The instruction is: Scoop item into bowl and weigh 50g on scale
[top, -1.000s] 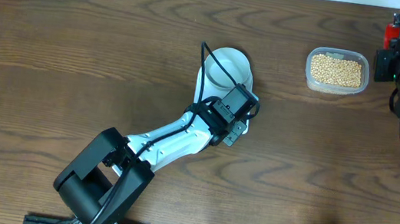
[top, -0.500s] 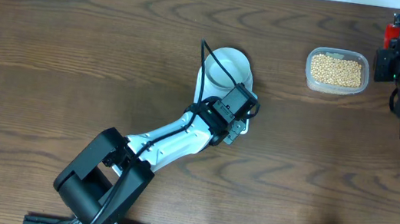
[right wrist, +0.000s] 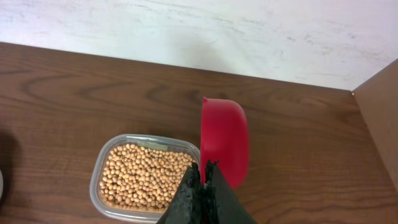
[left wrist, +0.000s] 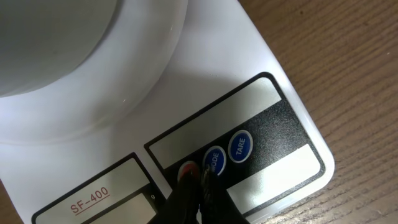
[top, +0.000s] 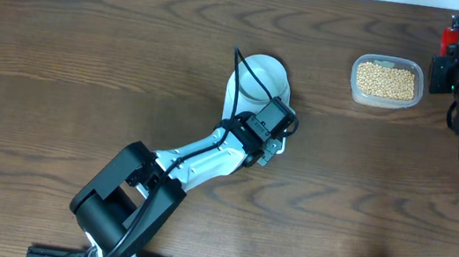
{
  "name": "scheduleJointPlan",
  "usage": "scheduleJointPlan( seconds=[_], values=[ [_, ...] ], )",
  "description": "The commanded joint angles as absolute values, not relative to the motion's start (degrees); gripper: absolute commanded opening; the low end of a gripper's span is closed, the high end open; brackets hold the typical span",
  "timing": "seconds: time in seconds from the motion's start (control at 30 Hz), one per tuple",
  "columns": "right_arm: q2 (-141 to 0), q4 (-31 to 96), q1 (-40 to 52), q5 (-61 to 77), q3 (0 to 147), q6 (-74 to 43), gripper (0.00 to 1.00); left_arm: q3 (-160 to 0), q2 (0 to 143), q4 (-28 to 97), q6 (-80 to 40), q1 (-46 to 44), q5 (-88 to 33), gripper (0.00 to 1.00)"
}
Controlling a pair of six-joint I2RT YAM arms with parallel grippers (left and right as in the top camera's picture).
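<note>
Even bright light, soft shadows; wrist close-up slightly blurred

Your left gripper [left wrist: 198, 179], jaws together, tips at red button [left wrist: 185, 168] beside MODE button [left wrist: 214, 158]; bowl [left wrist: 74, 43] sits on scale [left wrist: 273, 118].

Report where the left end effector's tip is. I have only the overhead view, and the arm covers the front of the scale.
Observer: In the left wrist view, the left end effector has its fingers together. Its tips are at the red button of the scale, beside the blue MODE button.
Operator: Confirm the bowl's position.
Observer: The white bowl sits on the scale's platform, clear of the buttons.
Operator: Check the right side.
Observer: The right end effector grips a red scoop, turned on edge near the tub of beans. I cannot tell whether the scoop holds anything.
</note>
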State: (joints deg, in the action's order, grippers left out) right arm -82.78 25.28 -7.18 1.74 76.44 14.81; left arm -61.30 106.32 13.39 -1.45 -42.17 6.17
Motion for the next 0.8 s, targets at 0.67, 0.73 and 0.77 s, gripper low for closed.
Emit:
scheduleJointPlan(
  seconds=[0.67,0.73,0.77],
  values=[
    [-82.8,25.1,-7.5,2.1,77.6,15.5,0.01,-60.4,107.1,13.1,-1.1,-39.9,6.5,0.07],
    [-82.8,25.1,-7.5,2.1,77.6,15.5,0.01,-60.4,107.1,13.1,-1.1,-39.9,6.5,0.07],
    [-82.8,25.1,-7.5,2.1,77.6,15.5,0.01,-60.4,107.1,13.1,-1.1,-39.9,6.5,0.07]
  ],
)
